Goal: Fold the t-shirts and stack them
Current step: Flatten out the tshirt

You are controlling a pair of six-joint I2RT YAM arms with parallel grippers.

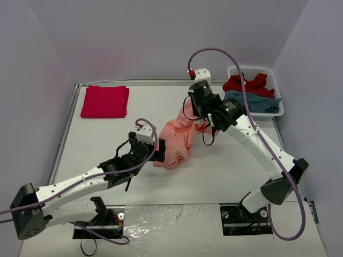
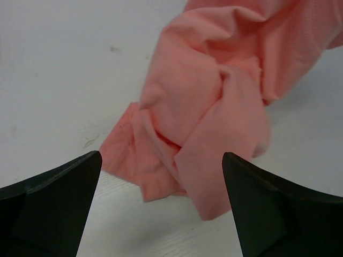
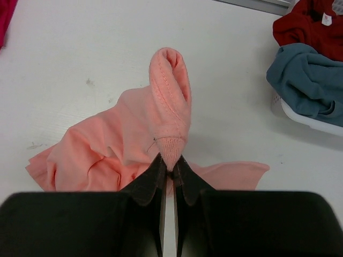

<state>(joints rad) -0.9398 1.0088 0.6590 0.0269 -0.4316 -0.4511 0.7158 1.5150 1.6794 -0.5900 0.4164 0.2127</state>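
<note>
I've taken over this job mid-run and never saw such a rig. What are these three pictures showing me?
Two white robot arms stand at the near edge of a table. The wide picture looks down from above and behind them. The other two come from a camera on each wrist; the black shapes at the bottom are that arm's own fingers. The right gripper is shut on a pinch of the salmon t-shirt. The left gripper is open just short of that shirt's crumpled end, holding nothing. A folded red t-shirt lies far left. A white basket, far right, holds a dark red shirt and a blue shirt.
</note>
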